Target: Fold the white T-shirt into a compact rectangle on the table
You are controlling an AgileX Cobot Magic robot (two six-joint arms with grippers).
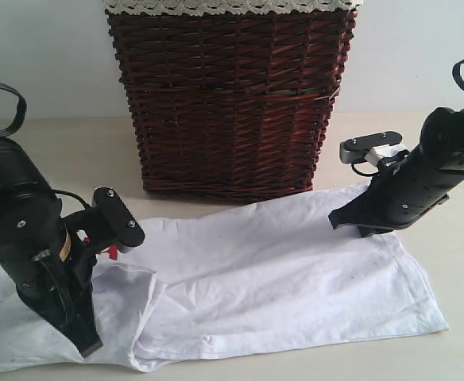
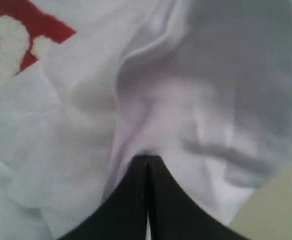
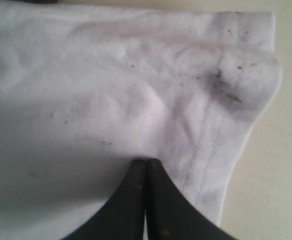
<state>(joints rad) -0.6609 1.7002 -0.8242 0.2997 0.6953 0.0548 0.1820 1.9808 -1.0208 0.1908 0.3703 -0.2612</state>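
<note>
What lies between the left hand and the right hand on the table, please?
Only the white T-shirt, stretching from the left hand to the right hand; the exterior view shows it.

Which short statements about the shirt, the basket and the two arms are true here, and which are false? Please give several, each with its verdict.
1. The shirt lies on the table. True.
2. The basket stands on the shirt. False: it stands behind the shirt, on the table.
3. The jaws of the left arm and of the right arm are shut. True.
4. The right arm reaches into the basket. False: its jaws are down at the shirt's edge.
5. A red patch with white letters shows on the shirt. True.
</note>
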